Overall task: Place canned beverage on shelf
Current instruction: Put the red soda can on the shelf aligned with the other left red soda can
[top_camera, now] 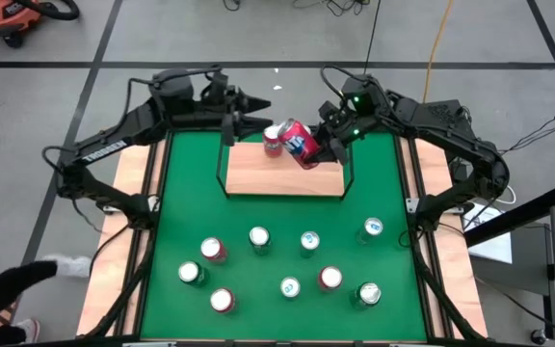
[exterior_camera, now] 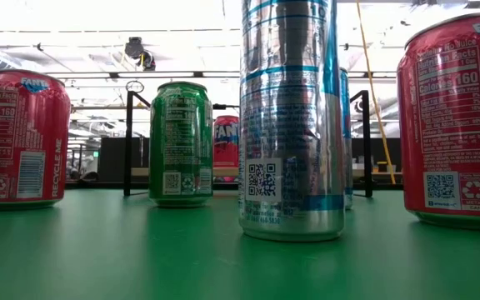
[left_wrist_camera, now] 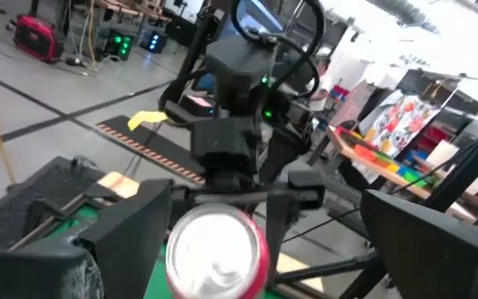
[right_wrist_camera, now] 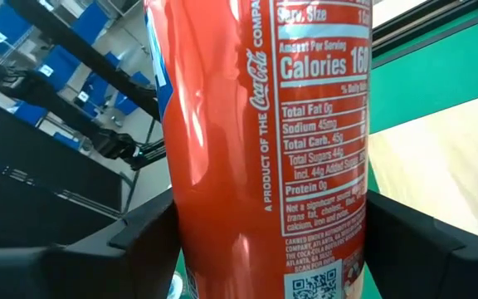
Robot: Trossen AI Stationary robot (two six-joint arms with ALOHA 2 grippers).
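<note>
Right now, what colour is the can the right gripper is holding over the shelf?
Red, with white label print; the can in the right gripper shows best in the right wrist view.

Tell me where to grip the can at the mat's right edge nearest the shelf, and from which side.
Grip the can around its round side wall, near mid-height, probably from above with one finger each side. It stands upright and no neighbour is close, so both sides look free.

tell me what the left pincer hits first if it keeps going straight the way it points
Probably the right arm, holding a red can: it sits just ahead of the left pincer's fingers. The upright red can on the shelf is lower down. Depth is unclear.
</note>
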